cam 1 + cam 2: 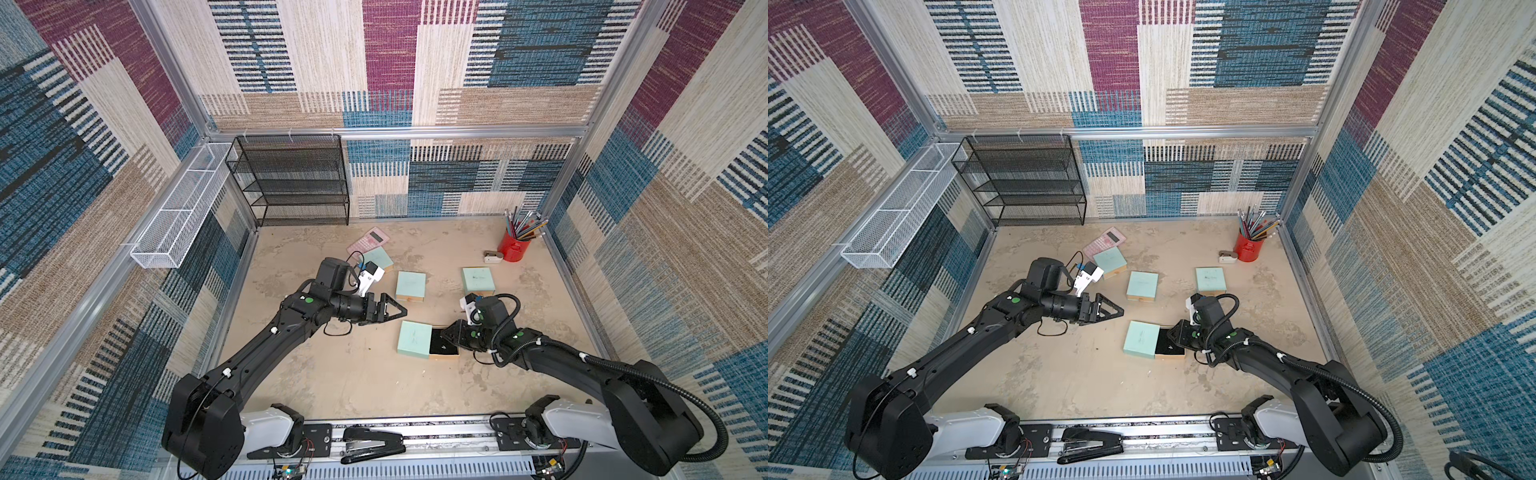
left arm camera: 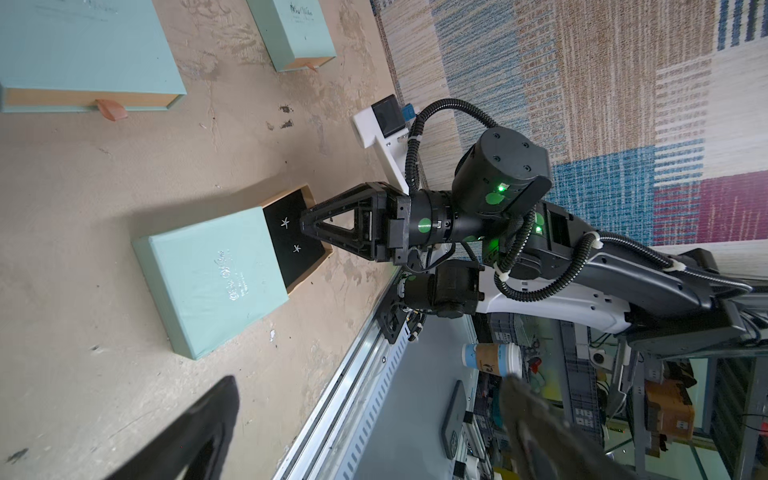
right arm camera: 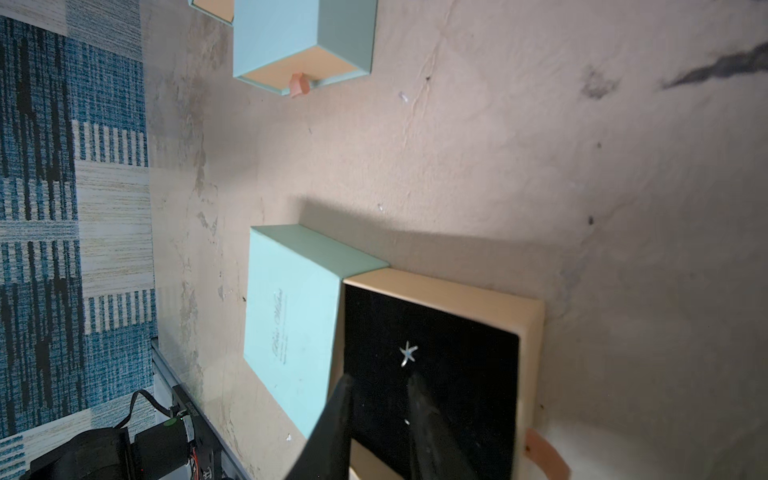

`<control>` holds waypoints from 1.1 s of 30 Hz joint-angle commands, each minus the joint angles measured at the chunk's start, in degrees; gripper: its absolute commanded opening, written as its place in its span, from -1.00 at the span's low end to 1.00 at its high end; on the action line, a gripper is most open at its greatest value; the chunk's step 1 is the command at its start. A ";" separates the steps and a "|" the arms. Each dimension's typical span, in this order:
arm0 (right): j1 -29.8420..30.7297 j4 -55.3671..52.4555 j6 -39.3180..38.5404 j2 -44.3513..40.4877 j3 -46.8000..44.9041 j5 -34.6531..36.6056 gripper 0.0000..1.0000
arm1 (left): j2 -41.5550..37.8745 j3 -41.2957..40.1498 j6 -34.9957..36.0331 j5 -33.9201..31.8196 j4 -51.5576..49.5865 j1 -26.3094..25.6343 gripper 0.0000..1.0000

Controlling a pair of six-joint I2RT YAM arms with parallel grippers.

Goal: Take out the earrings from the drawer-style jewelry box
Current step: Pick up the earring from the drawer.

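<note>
The drawer-style jewelry box lies at the front middle of the floor: a mint-green sleeve (image 1: 414,338) (image 1: 1141,338) (image 2: 216,274) (image 3: 291,328) with its tan drawer (image 1: 444,356) (image 3: 457,291) pulled out. On the drawer's black lining lie two tiny star-shaped silver earrings (image 2: 285,222) (image 2: 296,248). The right wrist view shows one earring (image 3: 408,354) whole and a small glint beside a finger (image 3: 419,411). My right gripper (image 1: 444,332) (image 1: 1170,332) (image 3: 380,378) hangs over the lining, jaws a narrow gap apart. My left gripper (image 1: 404,311) (image 1: 1121,311) (image 2: 370,380) stays wide open and empty, behind and left of the box.
Three closed mint boxes (image 1: 410,284) (image 1: 478,279) (image 1: 378,257) lie farther back, by a pink calculator (image 1: 368,240). A red cup of pencils (image 1: 515,245) stands back right, a black wire shelf (image 1: 291,183) back left. A stapler (image 1: 372,446) rests on the front rail.
</note>
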 commanded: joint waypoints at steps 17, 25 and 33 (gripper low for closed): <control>0.13 6.68 2.32 4.69 -0.54 -0.57 -0.60 | -0.13 -0.02 1.67 0.98 -0.25 0.02 0.97; 0.14 8.49 3.38 5.51 -1.31 -1.09 -0.69 | -0.03 -0.04 1.54 0.99 -0.20 0.02 0.97; 0.14 9.22 4.04 6.19 -1.73 -0.40 -0.78 | 0.05 -0.29 1.17 0.94 0.25 0.03 0.97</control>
